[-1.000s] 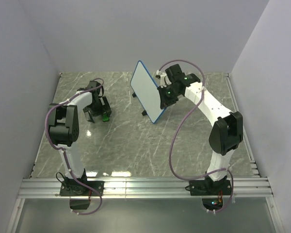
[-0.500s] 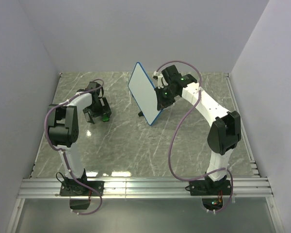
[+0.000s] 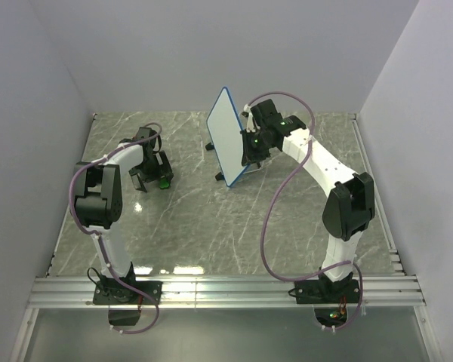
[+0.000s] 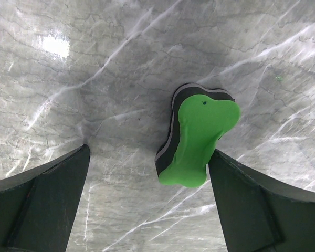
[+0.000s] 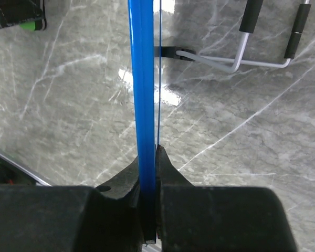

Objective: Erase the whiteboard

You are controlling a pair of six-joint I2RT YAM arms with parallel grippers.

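1. Judging the whiteboard [image 3: 228, 136] light, thin and stiff, with a slick face likely to twist or slip under a pinch at one edge; best taken by the framed rim, never the face.
2. Found clamped edge-on between the closed jaws of the right gripper [image 5: 149, 173], blue rim running straight ahead of the fingers, wire stand [image 5: 252, 58] further ahead and to the right.
3. Noted the left gripper [image 4: 147, 178] spread wide and holding nothing, green eraser [image 4: 197, 142] lying on the table [image 4: 94, 79] between its fingers, just beside the right one.
4. Could not tell whether the feet touched the table; made out no writing on the face shown from above; far face hidden.
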